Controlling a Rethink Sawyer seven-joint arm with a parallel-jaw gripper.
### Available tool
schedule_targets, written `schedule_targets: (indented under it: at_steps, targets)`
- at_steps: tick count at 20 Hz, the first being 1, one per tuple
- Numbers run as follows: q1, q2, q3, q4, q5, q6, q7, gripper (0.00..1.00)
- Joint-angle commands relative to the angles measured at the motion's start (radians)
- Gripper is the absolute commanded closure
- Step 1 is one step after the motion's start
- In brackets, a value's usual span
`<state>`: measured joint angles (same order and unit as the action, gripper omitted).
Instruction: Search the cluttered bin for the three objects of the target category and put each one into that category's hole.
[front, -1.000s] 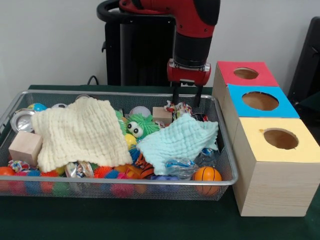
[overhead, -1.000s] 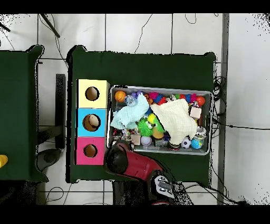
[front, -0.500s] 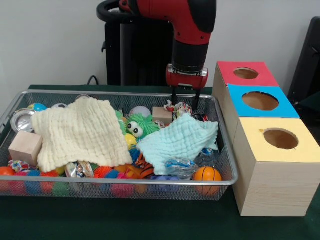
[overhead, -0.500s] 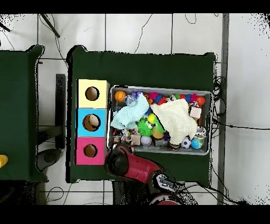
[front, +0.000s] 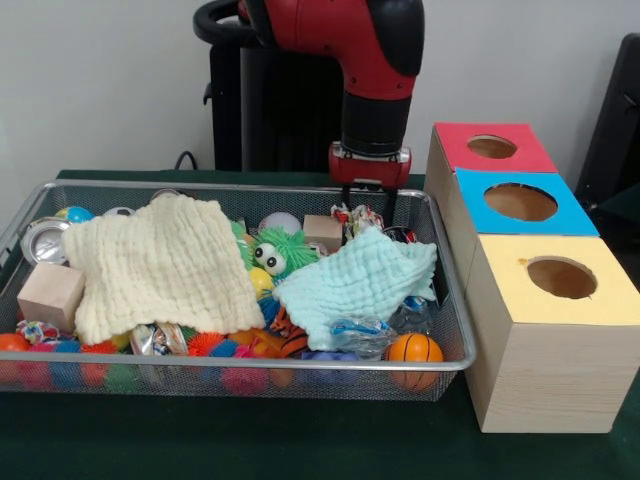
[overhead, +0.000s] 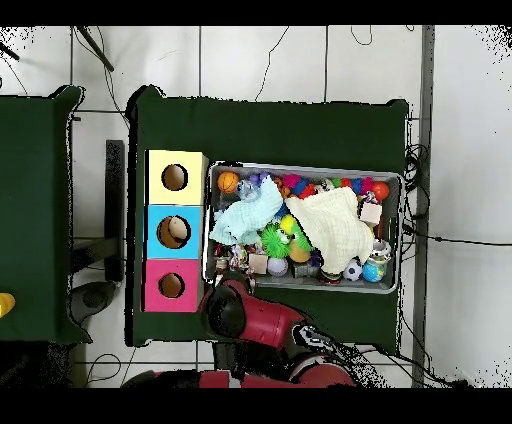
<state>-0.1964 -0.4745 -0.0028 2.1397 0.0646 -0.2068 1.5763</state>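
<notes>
While hanging over the far rim of the silver wire-mesh bin (front: 200, 360), held the red-and-black end effector (front: 370, 200) with fingers (front: 347, 198) spread apart, nothing between them. Sat just above a knotted multicolour rope toy (front: 360, 215), not touching as far as visible.

Found the bin packed:
- cream waffle cloth (front: 160, 265) draped over the left half
- pale blue cloth (front: 355, 280) over the right half
- green fuzzy googly-eyed toy (front: 280, 252) between the two cloths
- small orange basketball (front: 413, 349) in the near right corner
- plain wooden block (front: 50, 292) against the left wall

Couldn't tell the target objects from the clutter. Logged three wooden boxes in a row just beside the bin on the dark green counter (front: 250, 440), each with one round hole: red-topped box (front: 490, 148) farthest, blue-topped box (front: 520, 202) in the middle, yellow-topped box (front: 560, 278) nearest. From overhead, saw the red arm (overhead: 250, 312) ending at the bin's edge near the red-topped box.
</notes>
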Motion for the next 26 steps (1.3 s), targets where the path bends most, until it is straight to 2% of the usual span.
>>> schedule_targets:
  at_steps: [1, 4, 5, 9, 24, 25, 26]
  targets:
    - [-0.003, 0.058, 0.057, -0.090, -0.041, -0.090, 0.184, 0.00]
    - [0.007, 0.049, 0.051, -0.095, -0.050, -0.079, 0.169, 0.00]
    - [0.007, 0.047, 0.052, -0.096, -0.054, -0.076, 0.171, 1.00]
    - [0.017, 0.040, 0.043, -0.110, -0.077, -0.048, 0.134, 1.00]
    - [0.042, -0.082, 0.036, -0.090, -0.052, 0.075, 0.129, 1.00]
    - [0.038, -0.083, 0.040, -0.090, -0.055, 0.079, 0.132, 0.00]
    - [0.041, -0.081, 0.036, -0.092, -0.061, 0.078, 0.125, 0.00]
